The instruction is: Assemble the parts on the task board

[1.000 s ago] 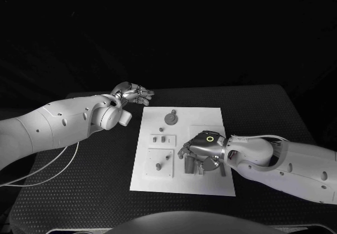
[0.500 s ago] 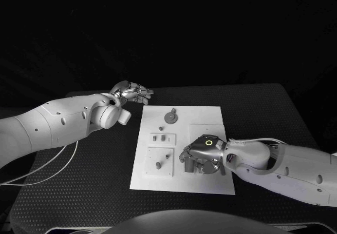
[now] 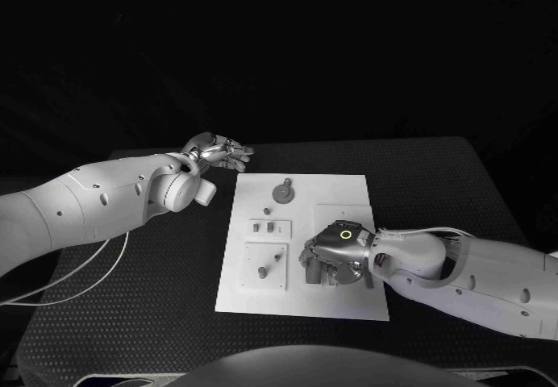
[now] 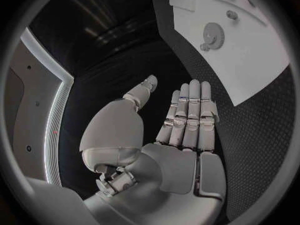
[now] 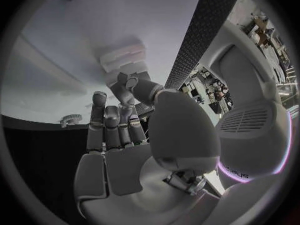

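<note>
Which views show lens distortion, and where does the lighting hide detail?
Head view: straight edges, dark surround, the task board bright, parts under the right hand hard to make out. Left wrist view: fisheye, the board's edge bends beyond the left hand. Right wrist view: fisheye, board pale and soft.

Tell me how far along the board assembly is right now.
Early to midway, as far as I can tell. Some small parts already stand in the task board, and a round part sits near its far end. The right hand is above the board's near right area, working there; what it holds is hidden. The left hand hovers off the board, holding nothing.
</note>
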Motion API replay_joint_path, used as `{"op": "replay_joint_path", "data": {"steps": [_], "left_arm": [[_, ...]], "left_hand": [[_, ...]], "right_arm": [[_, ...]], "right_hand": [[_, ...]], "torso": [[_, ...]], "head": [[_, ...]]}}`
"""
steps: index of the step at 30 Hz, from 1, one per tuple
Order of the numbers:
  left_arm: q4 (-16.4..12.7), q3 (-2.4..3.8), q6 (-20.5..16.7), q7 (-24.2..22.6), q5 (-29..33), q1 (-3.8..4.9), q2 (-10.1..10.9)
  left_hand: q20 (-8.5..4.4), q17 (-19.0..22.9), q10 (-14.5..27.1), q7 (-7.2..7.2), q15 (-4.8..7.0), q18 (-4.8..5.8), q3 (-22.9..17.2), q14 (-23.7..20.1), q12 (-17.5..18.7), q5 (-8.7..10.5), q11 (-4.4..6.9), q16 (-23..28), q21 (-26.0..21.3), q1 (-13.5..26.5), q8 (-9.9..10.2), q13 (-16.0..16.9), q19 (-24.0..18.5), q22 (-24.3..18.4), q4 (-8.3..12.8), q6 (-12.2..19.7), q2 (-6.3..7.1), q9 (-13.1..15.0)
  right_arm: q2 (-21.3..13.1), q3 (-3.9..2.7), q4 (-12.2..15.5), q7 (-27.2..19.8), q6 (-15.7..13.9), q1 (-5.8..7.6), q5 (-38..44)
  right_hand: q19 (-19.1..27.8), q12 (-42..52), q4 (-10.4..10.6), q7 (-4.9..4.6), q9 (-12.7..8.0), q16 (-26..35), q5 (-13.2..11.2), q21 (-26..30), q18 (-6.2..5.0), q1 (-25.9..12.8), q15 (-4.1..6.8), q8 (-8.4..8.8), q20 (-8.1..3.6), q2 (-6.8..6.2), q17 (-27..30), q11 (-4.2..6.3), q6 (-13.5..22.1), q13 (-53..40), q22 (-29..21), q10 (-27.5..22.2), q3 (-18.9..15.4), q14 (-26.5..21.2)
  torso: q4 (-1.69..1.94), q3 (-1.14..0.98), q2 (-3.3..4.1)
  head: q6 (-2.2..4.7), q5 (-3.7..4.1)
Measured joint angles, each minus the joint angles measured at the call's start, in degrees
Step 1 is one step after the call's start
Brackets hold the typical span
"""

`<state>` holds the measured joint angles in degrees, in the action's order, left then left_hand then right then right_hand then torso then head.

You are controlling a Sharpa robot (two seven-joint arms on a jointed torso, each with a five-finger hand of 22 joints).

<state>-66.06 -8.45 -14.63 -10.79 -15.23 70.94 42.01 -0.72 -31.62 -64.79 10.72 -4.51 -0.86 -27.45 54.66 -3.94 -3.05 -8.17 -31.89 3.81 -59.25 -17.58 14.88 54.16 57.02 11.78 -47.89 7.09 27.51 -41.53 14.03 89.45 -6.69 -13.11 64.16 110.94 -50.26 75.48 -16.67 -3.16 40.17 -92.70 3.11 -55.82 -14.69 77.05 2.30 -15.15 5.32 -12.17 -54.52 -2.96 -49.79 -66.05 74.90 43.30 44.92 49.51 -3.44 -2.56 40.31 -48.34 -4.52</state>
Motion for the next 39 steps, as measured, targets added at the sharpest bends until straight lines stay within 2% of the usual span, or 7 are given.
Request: {"op": "replay_joint_path", "data": {"steps": [3, 8, 12, 29, 39], "left_arm": [[0.0, 0.00, 0.0, 0.0, 0.0, 0.00, 0.0], [0.0, 0.00, 0.1, 0.0, 0.0, 0.00, 0.0], [-0.1, 0.00, 0.1, 0.1, 0.0, 0.00, 0.0], [-0.1, 0.00, 0.2, 0.2, 0.0, 0.00, 0.0], [0.2, 0.00, 0.5, 0.5, 0.6, 0.00, -0.2]], "left_hand": [[0.00, 0.0, 0.0, 0.00, 0.00, 0.00, 0.0, 0.0, 0.0, 0.00, 0.00, 0.0, 0.0, 0.0, 0.0, 0.0, 0.0, 0.0, 0.0, 0.0, 0.00, 0.0], [0.00, 0.0, 0.0, 0.00, 0.00, 0.00, 0.0, 0.0, 0.0, 0.00, 0.00, 0.0, 0.0, 0.0, 0.0, 0.0, 0.0, 0.0, 0.0, 0.0, 0.00, 0.0], [0.00, 0.0, 0.0, 0.00, 0.00, 0.00, 0.0, 0.0, 0.0, 0.00, 0.00, 0.0, 0.0, 0.0, 0.0, 0.0, 0.0, 0.0, 0.0, 0.0, 0.00, -0.1], [0.00, -0.1, 0.0, 0.00, 0.00, 0.00, 0.2, 0.0, 0.0, 0.00, 0.00, 0.2, 0.0, 0.0, 0.0, 0.0, 0.0, 0.0, -0.2, 0.0, 0.00, 0.0], [0.00, -0.2, 0.0, 0.00, 0.00, 0.00, 0.2, 0.0, 0.0, 0.00, 0.00, 0.2, 0.0, 0.0, 0.0, 0.0, 0.0, 0.0, -0.2, 0.0, 0.00, 0.0]], "right_arm": [[0.2, -0.02, -0.1, 0.0, -0.2, -0.01, 0.1], [0.4, -0.04, -0.3, -0.1, -0.4, -0.06, 0.2], [0.4, -0.05, -0.3, -0.1, -0.5, -0.07, 0.2], [-0.2, 0.09, 0.1, -0.7, -3.0, -0.15, 0.3], [-0.6, 0.09, 0.9, -1.6, -3.3, 1.74, -0.6]], "right_hand": [[0.0, 0.5, 0.0, -0.70, 0.0, -0.5, 0.0, -0.5, 0.00, -0.3, 0.00, -0.64, 0.00, 0.29, 0.3, 0.00, -1.9, 0.6, 0.0, 0.0, 0.0, 0.0], [0.2, 0.8, 0.0, -1.03, -0.2, -0.8, 0.0, -0.5, 0.00, -0.5, 0.00, -0.87, -0.21, 0.49, 0.6, 0.00, -2.6, 1.1, 0.0, 0.0, 0.0, 0.0], [0.2, 1.2, 0.0, -0.91, -0.3, -1.1, 0.0, -0.9, 0.00, -0.5, 0.00, -0.87, -0.21, 0.50, 0.8, 0.20, -3.2, 1.5, 0.0, -0.2, 0.0, 0.0], [-0.3, 2.6, 0.0, -0.05, -1.5, -2.2, 0.0, -1.7, 0.00, -2.1, 0.00, -0.88, -0.72, 2.38, 2.0, 0.41, -4.6, 3.5, 0.0, 0.0, -0.3, 0.0], [-0.3, 2.8, -0.1, 0.02, -1.6, -2.2, 0.0, -1.7, 0.00, -2.6, 0.00, -0.89, -0.72, 2.91, 2.3, 0.41, -4.7, 4.1, 0.0, 0.0, -0.4, 0.0]], "torso": [[0.00, -0.01, 0.00], [-0.01, -0.01, 0.01], [-0.03, -0.01, 0.01], [-0.03, -0.03, -0.01], [-0.02, -0.01, -0.01]], "head": [[-0.01, 0.00], [-0.03, 0.00], [0.00, 0.04], [0.18, 0.10], [0.36, 0.16]]}}
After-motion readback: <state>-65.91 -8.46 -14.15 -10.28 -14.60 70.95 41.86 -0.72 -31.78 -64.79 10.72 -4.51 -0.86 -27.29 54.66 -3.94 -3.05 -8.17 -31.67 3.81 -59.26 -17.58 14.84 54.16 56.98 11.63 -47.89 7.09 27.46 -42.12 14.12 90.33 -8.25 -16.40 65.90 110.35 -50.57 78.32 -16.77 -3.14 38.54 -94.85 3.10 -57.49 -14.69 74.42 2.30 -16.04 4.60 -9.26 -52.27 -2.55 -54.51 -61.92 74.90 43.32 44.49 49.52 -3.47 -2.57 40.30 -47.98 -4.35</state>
